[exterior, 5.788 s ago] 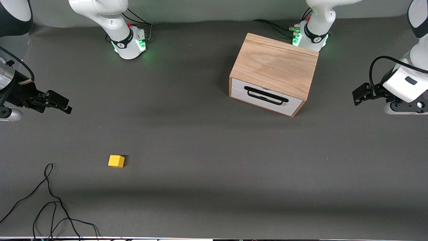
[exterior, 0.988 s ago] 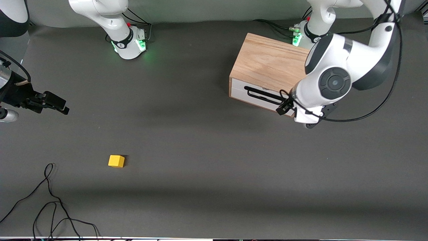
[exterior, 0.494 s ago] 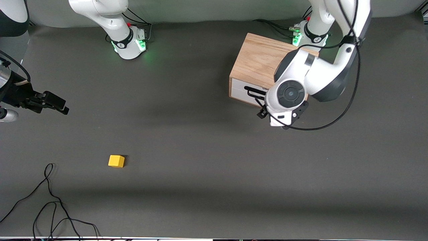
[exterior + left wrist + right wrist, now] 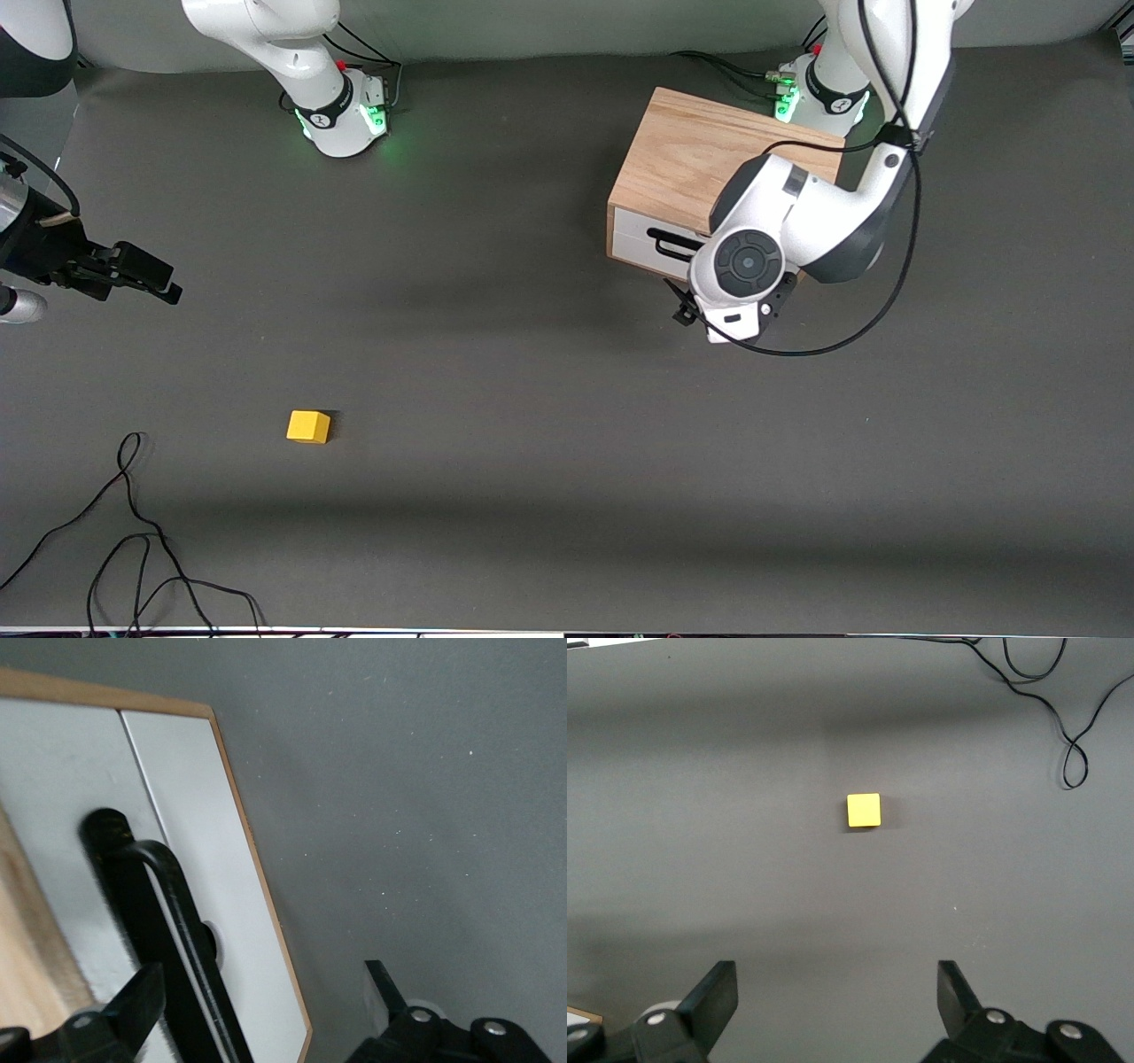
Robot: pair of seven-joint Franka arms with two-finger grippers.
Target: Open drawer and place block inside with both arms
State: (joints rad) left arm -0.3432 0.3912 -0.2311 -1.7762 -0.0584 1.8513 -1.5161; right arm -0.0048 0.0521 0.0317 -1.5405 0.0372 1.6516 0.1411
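Now, seen only through the left wrist view: long black bar handle (image 4: pixel 164 930) on the shut white-fronted drawer (image 4: pixel 204 886), lying between the spread fingers of the left claw (image 4: pixel 266 1019), neither finger touching it. From the front, left claw (image 4: pixel 687 306) mostly hidden under its own white wrist, low in front of the light wooden box cabinet (image 4: pixel 700 159), drawer front (image 4: pixel 642 239) only partly showing.

Right wrist view alone: small bright yellow cube (image 4: pixel 864 810) square-on, alone on bare grey, well clear of the wide-open right claw (image 4: pixel 837 1001), loose black cable (image 4: pixel 1063 718) off to one corner. Front view: same cube (image 4: pixel 308 427) toward the right arm's end of the worktop, nearer the camera than the cabinet and well apart from it. Right claw (image 4: pixel 146 276) waiting in the air at that end's edge.

Wide bare stretch of dark grey worktop (image 4: pixel 532 443) between cube and cabinet. Cable loops (image 4: pixel 133 532) near the front edge. Pale grey wall strip along the arm bases.
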